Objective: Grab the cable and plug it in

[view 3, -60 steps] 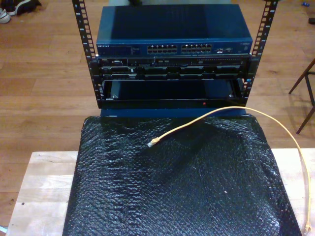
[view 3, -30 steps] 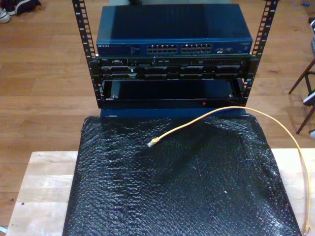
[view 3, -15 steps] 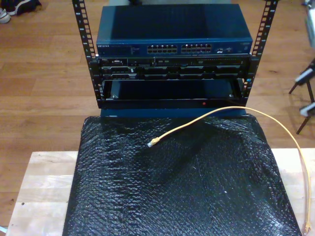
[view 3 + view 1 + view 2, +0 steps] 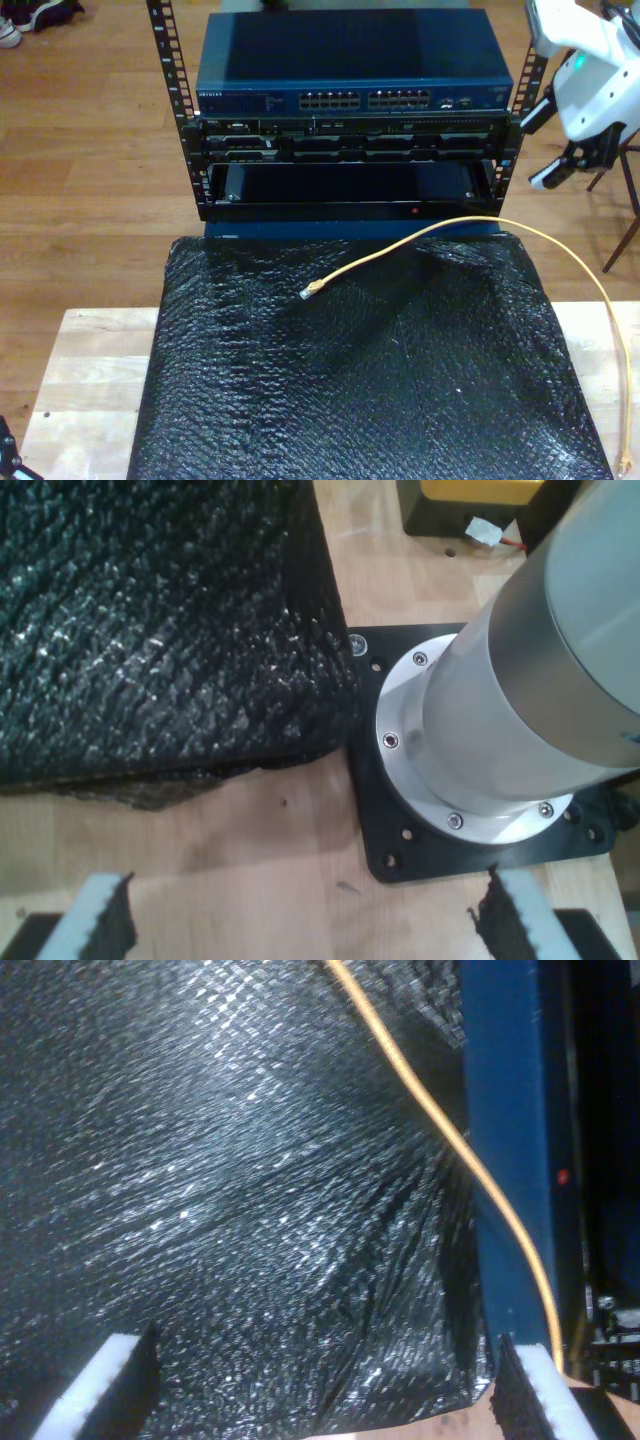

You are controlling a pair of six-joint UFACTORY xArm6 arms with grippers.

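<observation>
Fingers [image 4: 110, 1385] of my second gripper [image 4: 330, 1390] spread wide, holding nothing above the cable [image 4: 440, 1125]; my first gripper [image 4: 300, 920] likewise gapes over the bench [image 4: 250, 850].

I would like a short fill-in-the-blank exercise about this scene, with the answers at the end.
1. The cable is ___ in colour.
2. Its plug lies on the crinkled ___ sheet.
3. The jaws of my second gripper stand ___, holding nothing.
4. The blue network switch sits at the ___ of the rack.

Answers: yellow-orange; black; open; top
</observation>
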